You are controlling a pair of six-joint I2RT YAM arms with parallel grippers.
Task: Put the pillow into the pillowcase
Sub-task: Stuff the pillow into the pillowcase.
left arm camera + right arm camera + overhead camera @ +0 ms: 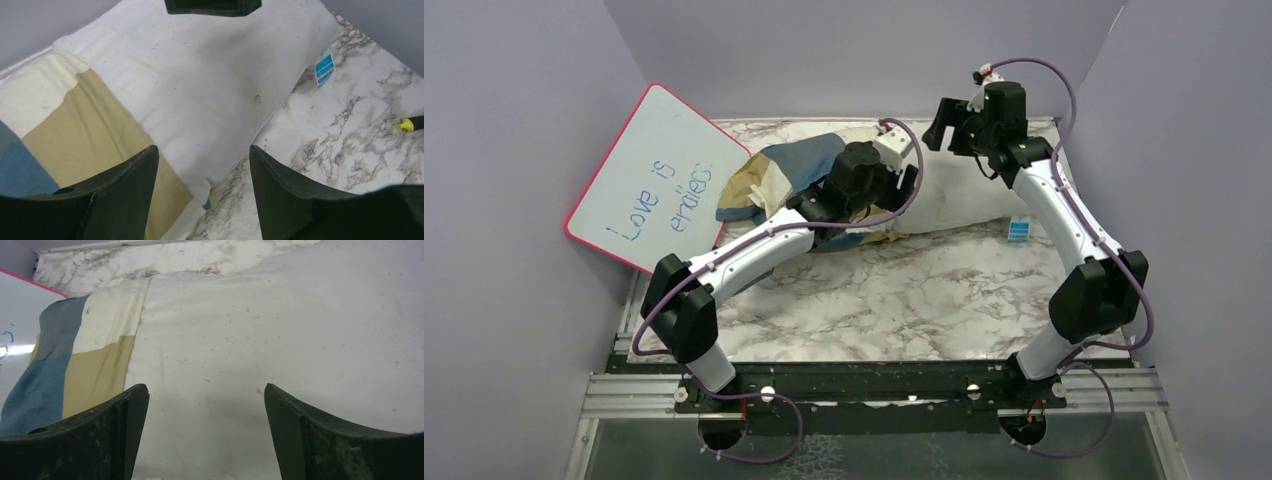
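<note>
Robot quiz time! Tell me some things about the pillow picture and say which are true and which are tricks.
1. The pillow is all the way inside the pillowcase. False: only one end is in, and most of it sticks out.
2. The left end effector and the right end effector are both open and holding nothing. True.
3. The whiteboard lies on top of the pillow. False: it leans off to the left, beside the pillowcase.
4. The pillow's blue tag is outside the pillowcase. True.

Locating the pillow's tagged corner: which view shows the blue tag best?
Left wrist: the blue tag is large and unobstructed at the pillow's corner. Top external shows it only tiny; right wrist doesn't show it.
</note>
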